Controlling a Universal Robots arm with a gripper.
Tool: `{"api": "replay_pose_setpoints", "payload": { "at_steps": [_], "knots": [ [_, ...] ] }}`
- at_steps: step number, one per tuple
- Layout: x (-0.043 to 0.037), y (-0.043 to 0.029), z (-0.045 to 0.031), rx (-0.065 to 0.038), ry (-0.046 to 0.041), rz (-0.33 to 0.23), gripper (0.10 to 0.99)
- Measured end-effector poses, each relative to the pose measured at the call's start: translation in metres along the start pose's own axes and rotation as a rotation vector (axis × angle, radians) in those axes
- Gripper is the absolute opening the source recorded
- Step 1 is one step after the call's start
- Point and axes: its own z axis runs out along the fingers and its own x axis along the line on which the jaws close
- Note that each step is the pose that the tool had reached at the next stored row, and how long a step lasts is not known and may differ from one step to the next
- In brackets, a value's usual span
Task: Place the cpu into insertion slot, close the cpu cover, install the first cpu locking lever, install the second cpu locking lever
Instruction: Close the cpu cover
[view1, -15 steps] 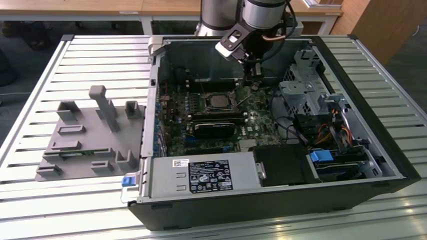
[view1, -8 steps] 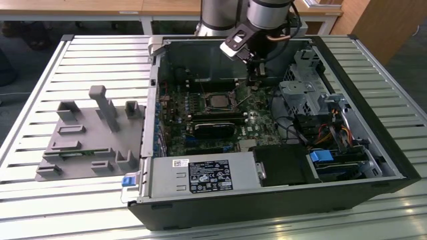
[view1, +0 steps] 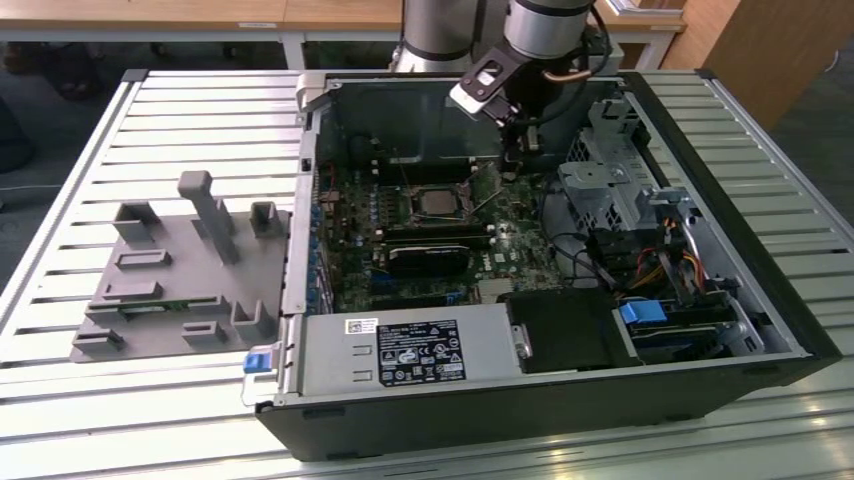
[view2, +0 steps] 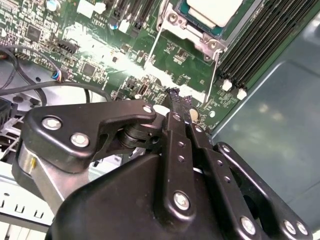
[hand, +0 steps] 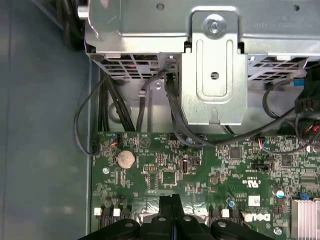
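Near the cpu (view2: 212, 9), the pincer (view2: 177, 97) is clenched, empty. Pushed askew, it could slip off the thin locking lever (view2: 214, 70) and gouge the circuit board (view2: 185, 55).

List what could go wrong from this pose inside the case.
1. The shut pincer hangs close over the green board; a slight drop could scrape its small parts.
2. A thin wire lever stands right beside it; a sideways move might snag or bend it.
3. Black cables loop near the board's edge and could catch on the way out.
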Motion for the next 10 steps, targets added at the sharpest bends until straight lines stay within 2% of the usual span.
{"api": "replay_pose_setpoints", "payload": {
  "at_steps": [10],
  "knots": [
    [0.0021, 0.0067, 0.0029, 0.005, -0.0001, -0.001, 0.118]
  ]
}}
